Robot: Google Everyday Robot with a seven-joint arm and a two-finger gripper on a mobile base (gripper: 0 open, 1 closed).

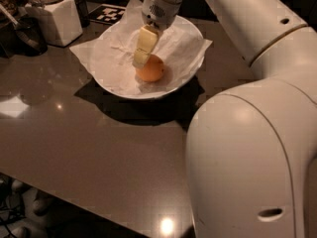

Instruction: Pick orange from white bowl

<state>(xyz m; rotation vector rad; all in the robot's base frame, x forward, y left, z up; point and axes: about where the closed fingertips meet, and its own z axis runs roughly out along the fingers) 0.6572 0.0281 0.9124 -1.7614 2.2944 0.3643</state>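
Reaching down into the white bowl (190, 76) from its far side, the pincer (140, 59) sets its pale tip at the upper left of the orange (153, 71); whether it is released or clenched on the fruit cannot be told. The orange lies near the middle of the bowl, on crinkled white paper (99, 51) that pokes over the bowl's rim. The bowl stands on the dark tabletop (94, 148), with a white jar (53, 16) beyond the bowl to its left.
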